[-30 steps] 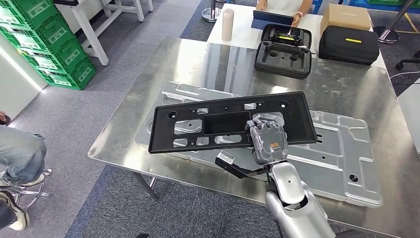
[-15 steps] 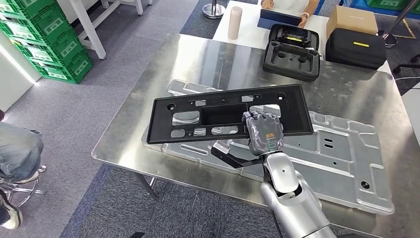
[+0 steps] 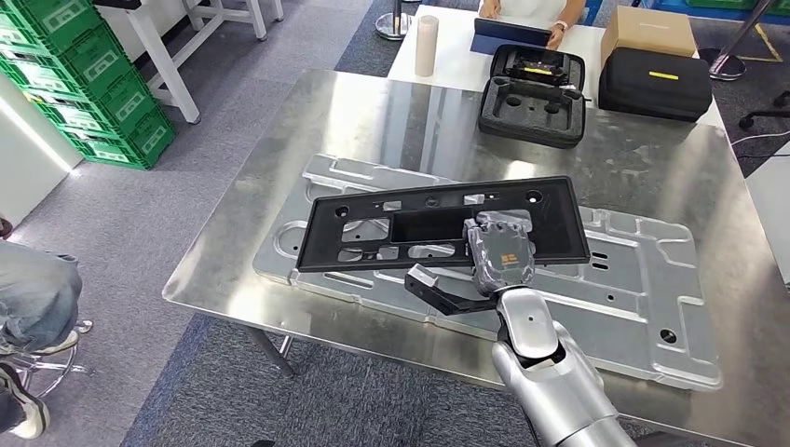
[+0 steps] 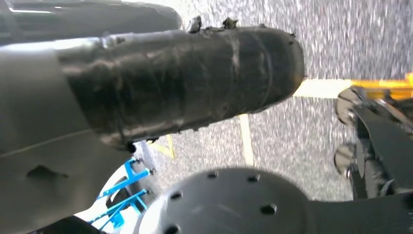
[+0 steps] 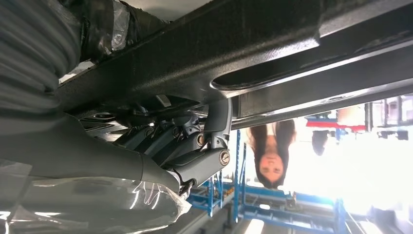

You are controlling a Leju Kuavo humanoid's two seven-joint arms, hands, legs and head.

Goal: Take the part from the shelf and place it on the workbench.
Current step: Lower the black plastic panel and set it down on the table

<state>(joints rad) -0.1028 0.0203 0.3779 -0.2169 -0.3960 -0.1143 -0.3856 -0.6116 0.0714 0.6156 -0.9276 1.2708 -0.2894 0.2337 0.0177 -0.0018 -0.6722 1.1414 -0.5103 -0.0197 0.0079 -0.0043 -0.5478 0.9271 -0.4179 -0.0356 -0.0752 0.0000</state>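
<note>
The part is a long black plastic frame with several cut-outs. My right hand grips its near edge towards the right end, fingers curled over the frame. It hangs nearly level, low over a large stamped silver panel that lies flat on the steel workbench. I cannot tell whether it touches the panel. In the left wrist view my left hand shows as a thick dark thumb above the floor, its fingers out of sight.
Beyond the workbench stands a white table with an open black foam case, a closed black case, a cardboard box and a beige cylinder. A person works there. Green crates and a seated person are left.
The head view has swayed. My right hand has brought the black frame a little right and lower over the silver panel, and the frame now sits more level.
</note>
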